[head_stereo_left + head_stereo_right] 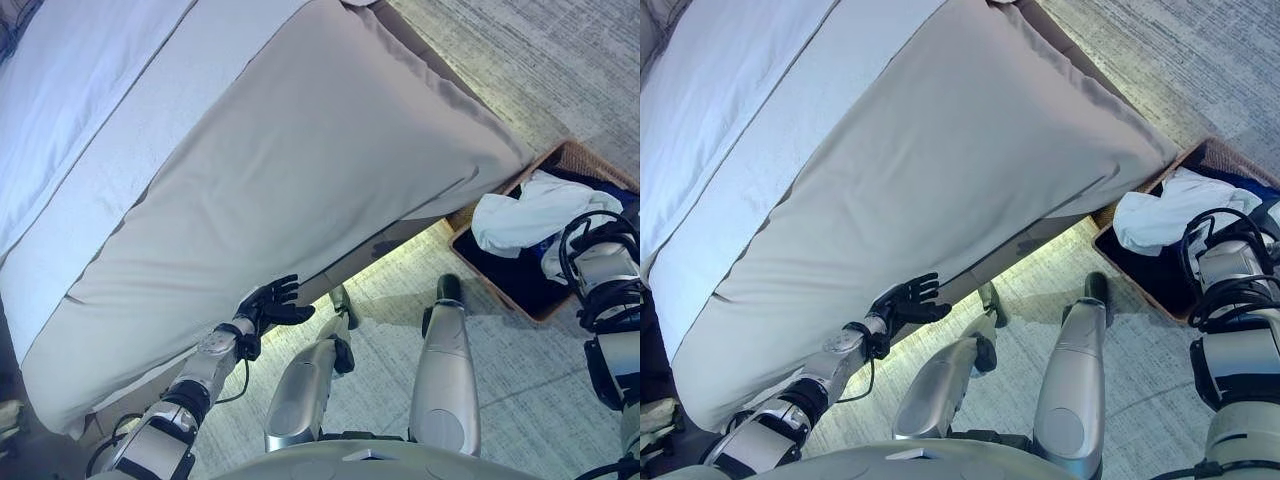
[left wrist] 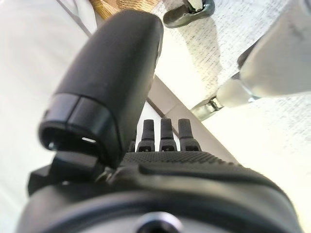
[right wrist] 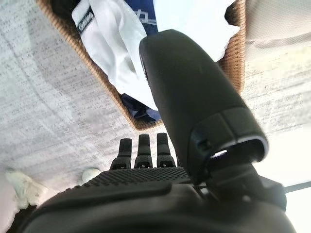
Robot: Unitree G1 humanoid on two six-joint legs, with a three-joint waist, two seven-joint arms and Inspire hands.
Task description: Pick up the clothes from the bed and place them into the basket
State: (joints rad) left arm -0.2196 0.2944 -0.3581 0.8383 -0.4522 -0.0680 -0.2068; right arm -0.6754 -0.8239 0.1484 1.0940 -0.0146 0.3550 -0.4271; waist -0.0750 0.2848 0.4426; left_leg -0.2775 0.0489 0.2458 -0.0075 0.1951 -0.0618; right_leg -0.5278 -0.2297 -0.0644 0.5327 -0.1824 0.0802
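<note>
- The clothes (image 1: pixel 525 215), a white garment over something dark blue, already lie in the wicker basket (image 1: pixel 570 158) on the floor by the foot corner of the bed (image 1: pixel 300 170); no garment shows on the part of the bed in view.
- The step in hand looks like the release and retreat: the right hand should lift straight up out of the basket so no cloth snags and trails over the rim, then the bed wants a look for anything left.
- The right hand (image 3: pixel 160 160) hangs above the basket's near edge; its wrist view shows the fingers straight and the thumb standing clear, holding nothing, with the white cloth lying past them.
- The left hand (image 1: pixel 268 305) sits low at the near edge of the bed, just beside the grey cover, fingers spread and relaxed, empty.
- The left arm reaches forward from the lower left; the right forearm points down over the basket.
</note>
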